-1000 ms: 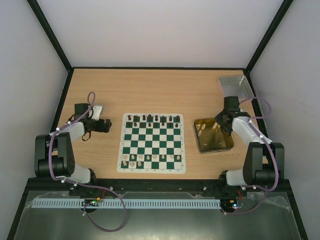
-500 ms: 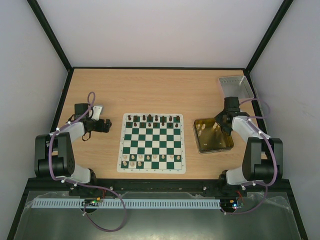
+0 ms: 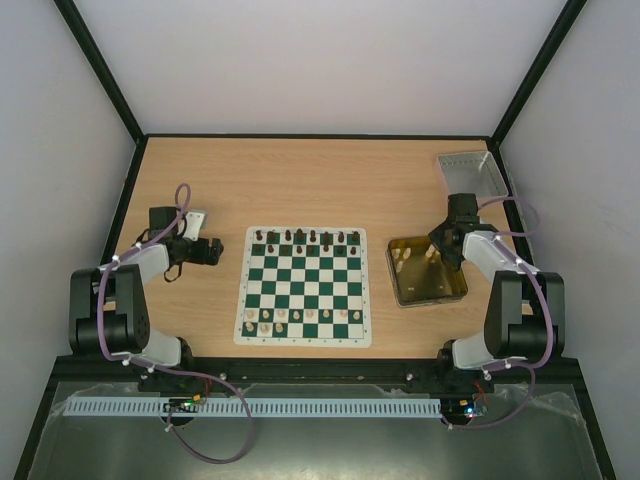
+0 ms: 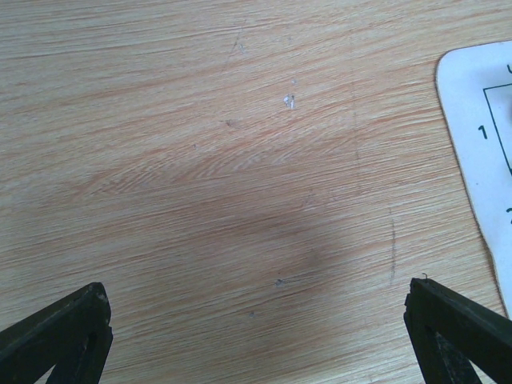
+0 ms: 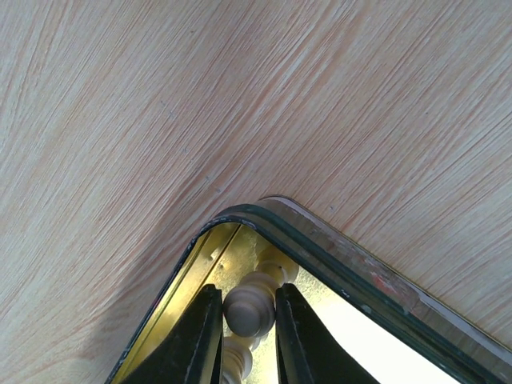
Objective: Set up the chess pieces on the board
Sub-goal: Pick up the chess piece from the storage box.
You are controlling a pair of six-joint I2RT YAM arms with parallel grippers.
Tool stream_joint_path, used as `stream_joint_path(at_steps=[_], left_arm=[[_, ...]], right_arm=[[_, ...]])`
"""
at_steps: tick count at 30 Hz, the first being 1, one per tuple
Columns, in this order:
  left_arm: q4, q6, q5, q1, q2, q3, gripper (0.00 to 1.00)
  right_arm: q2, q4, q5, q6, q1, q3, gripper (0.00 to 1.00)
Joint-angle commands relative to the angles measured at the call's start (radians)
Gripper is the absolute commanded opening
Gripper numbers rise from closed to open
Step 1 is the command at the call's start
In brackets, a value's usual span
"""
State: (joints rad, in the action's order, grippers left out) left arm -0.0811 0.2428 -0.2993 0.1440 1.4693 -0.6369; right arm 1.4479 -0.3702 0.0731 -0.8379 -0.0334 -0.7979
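The board [image 3: 304, 342] lies at the table's middle, its white corner [image 4: 480, 104] showing in the left wrist view. Dark chess pieces [image 3: 305, 237] line its far row and cream ones [image 3: 300, 318] stand in the near rows. In the far corner of the gold tin [image 3: 430, 292], my right gripper [image 3: 438, 247] reaches down. Its jaws [image 5: 246, 290] are shut on the round head of a cream chess piece [image 5: 249, 314], both fingers touching it. Another cream piece [image 5: 236, 362] lies just below it. My left gripper [image 3: 218, 250] hangs open [image 4: 256, 290] over bare wood left of the board, holding nothing.
The tin's dark rim [image 5: 320, 248] curves close around the right fingers. More cream pieces [image 3: 404, 256] lie in the tin. A grey tray [image 3: 470, 170] sits at the back right corner, behind the right arm. Black frame posts and walls bound the table.
The right jaws have narrowed onto the cream piece in the tin. The right arm shifted only slightly. The left arm has not moved.
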Motion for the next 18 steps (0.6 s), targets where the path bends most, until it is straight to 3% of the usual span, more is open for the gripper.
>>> stream_joint_path(at_steps=[1,18], left_arm=[[-0.008,0.007,-0.014,-0.004,0.013,-0.02,0.99],[-0.008,0.007,-0.015,-0.005,0.011,-0.019,1.0]], right_arm=[[0.003,0.008,-0.019,-0.003,-0.007,0.009,0.16],[0.022,0.013,-0.022,-0.004,-0.007,0.018,0.13]])
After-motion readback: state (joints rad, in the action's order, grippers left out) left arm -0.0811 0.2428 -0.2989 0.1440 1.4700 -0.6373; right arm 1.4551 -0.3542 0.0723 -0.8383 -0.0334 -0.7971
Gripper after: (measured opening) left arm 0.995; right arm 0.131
